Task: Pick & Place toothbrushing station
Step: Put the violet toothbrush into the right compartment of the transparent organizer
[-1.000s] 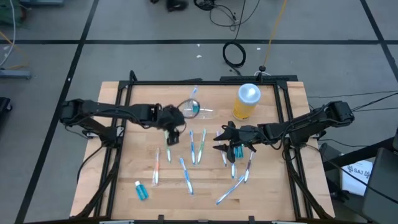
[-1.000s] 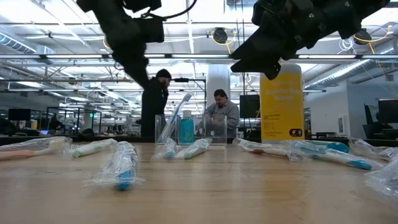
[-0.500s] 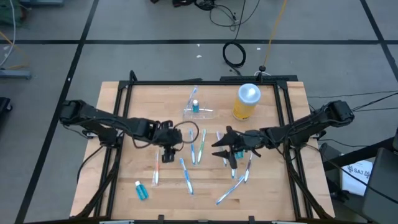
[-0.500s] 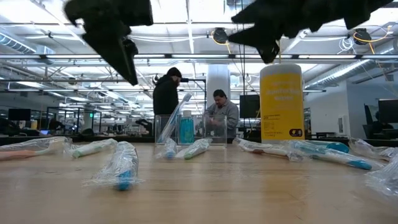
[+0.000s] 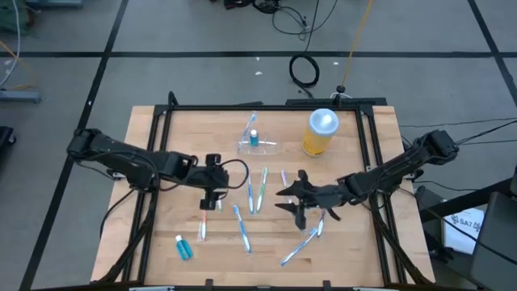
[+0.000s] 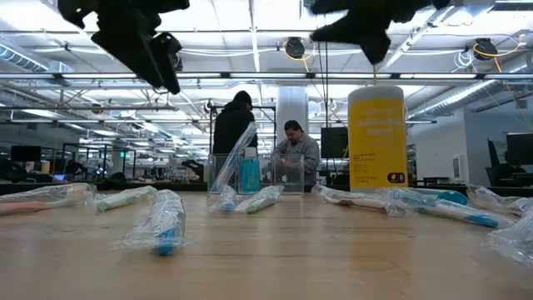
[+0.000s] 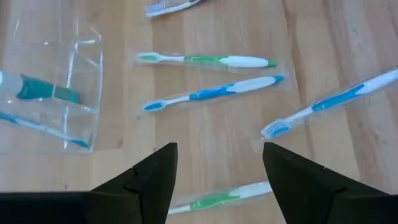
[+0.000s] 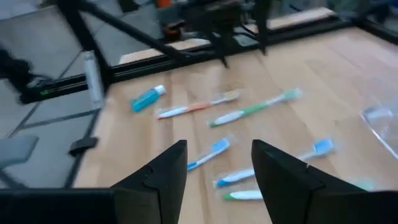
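— Clear, colourless plastic is what the toothbrushing station (image 5: pixel 256 145) is made of?

— Yes. Its walls can be seen straight through, and a small teal tube and a slanting toothbrush are seen inside it. In the low view (image 6: pixel 250 173) it is seen as a low box-like holder, and in the left wrist view (image 7: pixel 53 99) its thin edges and flat sides are made out against the wood.

— Where is it found?

— It is stood on the wooden table (image 5: pixel 355 250), toward the far edge near the middle, with the yellow jar (image 5: pixel 321 132) set apart on its right. It is touched by neither gripper.

— What is seen going from left to right?

— The left gripper (image 5: pixel 212 194) is held above the table left of centre, its fingers spread and nothing grasped. Wrapped toothbrushes (image 5: pixel 257 191) are scattered across the middle. The right gripper (image 5: pixel 296 202) is held right of centre over the toothbrushes, its fingers parted and nothing gripped. A small blue tube (image 5: pixel 183 247) is laid near the front left.

— And behind the table?

— Two people (image 6: pixel 296 154) are seen in the room.
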You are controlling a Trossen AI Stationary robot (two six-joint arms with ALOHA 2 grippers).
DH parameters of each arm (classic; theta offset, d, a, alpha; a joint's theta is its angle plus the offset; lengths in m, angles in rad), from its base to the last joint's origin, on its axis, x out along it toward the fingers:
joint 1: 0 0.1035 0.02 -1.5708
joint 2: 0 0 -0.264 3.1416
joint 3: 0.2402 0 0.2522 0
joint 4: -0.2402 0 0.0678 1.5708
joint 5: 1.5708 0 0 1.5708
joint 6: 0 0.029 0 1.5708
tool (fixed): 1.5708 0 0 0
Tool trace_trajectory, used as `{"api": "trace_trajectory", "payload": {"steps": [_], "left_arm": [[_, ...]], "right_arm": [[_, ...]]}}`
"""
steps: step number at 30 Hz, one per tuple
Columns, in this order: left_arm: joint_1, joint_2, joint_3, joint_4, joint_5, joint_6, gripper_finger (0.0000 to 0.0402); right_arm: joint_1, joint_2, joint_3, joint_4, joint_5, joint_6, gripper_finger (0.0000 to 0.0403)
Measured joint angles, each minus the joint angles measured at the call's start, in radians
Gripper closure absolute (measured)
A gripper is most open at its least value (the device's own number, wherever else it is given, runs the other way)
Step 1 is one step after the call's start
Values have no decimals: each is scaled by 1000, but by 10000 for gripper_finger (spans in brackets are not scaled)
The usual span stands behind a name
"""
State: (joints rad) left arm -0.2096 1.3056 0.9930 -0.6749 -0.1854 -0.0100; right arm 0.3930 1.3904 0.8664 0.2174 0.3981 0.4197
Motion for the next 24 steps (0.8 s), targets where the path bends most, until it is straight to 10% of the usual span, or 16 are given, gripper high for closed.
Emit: {"api": "trace_trajectory", "payload": {"steps": [10, 24], "left_arm": [[74, -32, -210, 328, 143, 77, 158], [121, -21, -194, 513, 144, 81, 158]], "right_arm": [[-97, 111, 38, -330, -2, 205, 232], [-238, 320, 1, -315, -6, 301, 232]]}}
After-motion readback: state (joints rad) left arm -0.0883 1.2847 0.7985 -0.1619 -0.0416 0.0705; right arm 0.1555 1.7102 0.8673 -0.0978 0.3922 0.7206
